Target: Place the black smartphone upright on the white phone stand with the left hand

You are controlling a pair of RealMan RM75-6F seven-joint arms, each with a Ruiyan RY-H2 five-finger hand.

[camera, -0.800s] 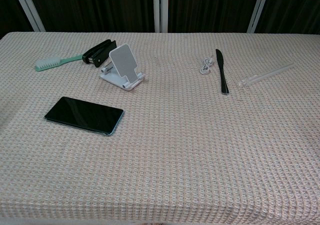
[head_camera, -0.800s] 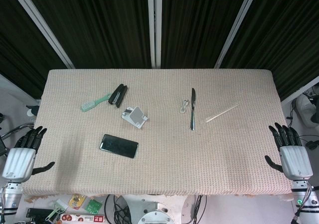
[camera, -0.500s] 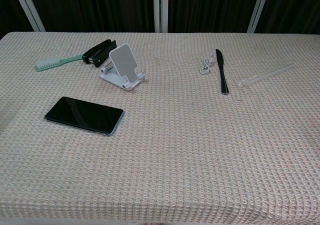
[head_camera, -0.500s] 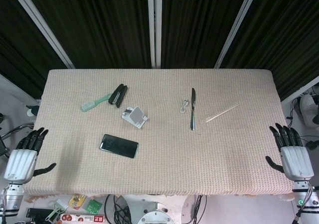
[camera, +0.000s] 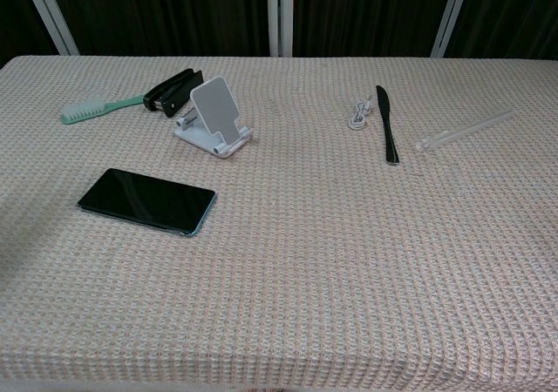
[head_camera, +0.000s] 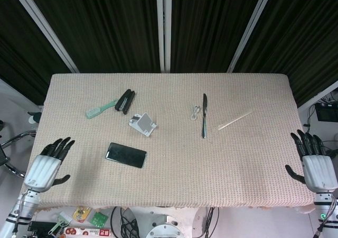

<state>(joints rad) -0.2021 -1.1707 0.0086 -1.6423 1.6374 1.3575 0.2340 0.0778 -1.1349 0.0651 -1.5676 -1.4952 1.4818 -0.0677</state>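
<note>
The black smartphone (head_camera: 126,155) (camera: 146,200) lies flat, screen up, on the left half of the table. Behind it and slightly to the right stands the white phone stand (head_camera: 142,124) (camera: 214,118), with nothing on it. My left hand (head_camera: 47,167) hovers over the table's front left corner, well to the left of the phone, fingers spread and holding nothing. Off the table's right edge, my right hand (head_camera: 315,162) is open too. Neither hand shows in the chest view.
A green brush (head_camera: 101,109) (camera: 98,108) and a black stapler (head_camera: 125,100) (camera: 173,91) lie behind the stand. Right of centre are a white cable (head_camera: 196,112), a black knife (head_camera: 204,115) (camera: 386,136) and a clear stick (head_camera: 235,120) (camera: 466,129). The table (head_camera: 174,180) wears a beige woven cloth.
My left hand has moved right, from beside the table to over its front left corner. The right hand has stayed at about the same height. Objects on the table have not moved.
</note>
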